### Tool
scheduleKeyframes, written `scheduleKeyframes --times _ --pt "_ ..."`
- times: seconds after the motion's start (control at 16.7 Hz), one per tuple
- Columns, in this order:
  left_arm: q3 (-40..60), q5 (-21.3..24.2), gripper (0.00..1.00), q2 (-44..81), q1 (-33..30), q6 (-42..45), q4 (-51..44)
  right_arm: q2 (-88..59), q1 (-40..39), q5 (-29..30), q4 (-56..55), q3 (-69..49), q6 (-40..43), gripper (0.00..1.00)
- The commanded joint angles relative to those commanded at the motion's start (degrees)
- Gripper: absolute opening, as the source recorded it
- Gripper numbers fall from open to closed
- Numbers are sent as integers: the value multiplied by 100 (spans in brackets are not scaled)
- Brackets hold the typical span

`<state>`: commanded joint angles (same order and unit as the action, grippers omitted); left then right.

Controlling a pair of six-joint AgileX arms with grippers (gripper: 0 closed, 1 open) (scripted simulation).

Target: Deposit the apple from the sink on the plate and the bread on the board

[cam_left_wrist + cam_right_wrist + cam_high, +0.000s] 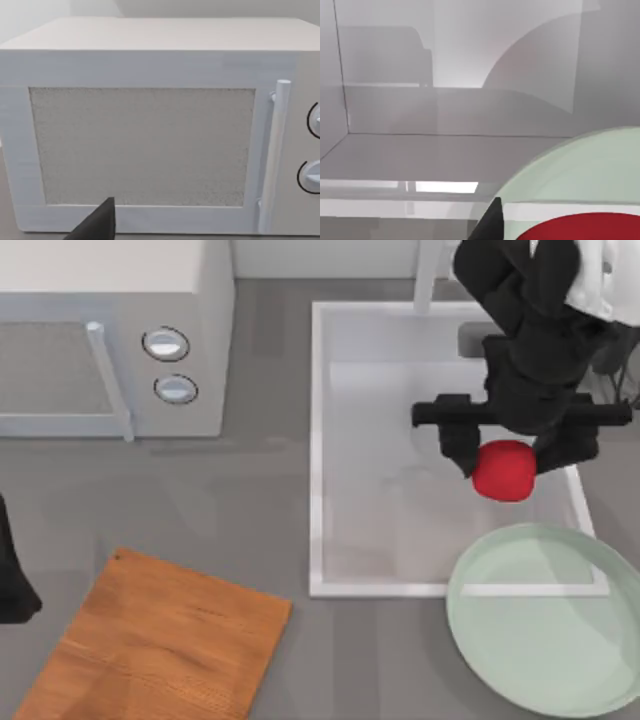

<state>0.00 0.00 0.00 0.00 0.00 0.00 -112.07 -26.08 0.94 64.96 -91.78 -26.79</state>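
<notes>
In the top view my right gripper (504,462) is shut on the red apple (503,474), held over the right part of the white sink (317,440). The pale green plate (545,640) lies just in front of it, overlapping the sink's front right corner. The right wrist view shows the apple (585,227) low in the picture, with the plate (590,170) beyond it and the sink's grey inside (445,150). The wooden board (160,640) lies at the front left. The bread is out of view. My left gripper (12,585) is parked at the table's left edge.
A white microwave (110,330) stands at the back left, and its door (142,145) faces the left wrist camera. A white faucet post (428,275) rises behind the sink. Grey tabletop lies between the board and the sink.
</notes>
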Motion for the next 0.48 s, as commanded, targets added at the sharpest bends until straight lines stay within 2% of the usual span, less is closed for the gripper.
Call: scheduleKeyframes --times 0.48 --pt "0 0 100 0 0 0 0 1551 57 -77 277 1648 65 0"
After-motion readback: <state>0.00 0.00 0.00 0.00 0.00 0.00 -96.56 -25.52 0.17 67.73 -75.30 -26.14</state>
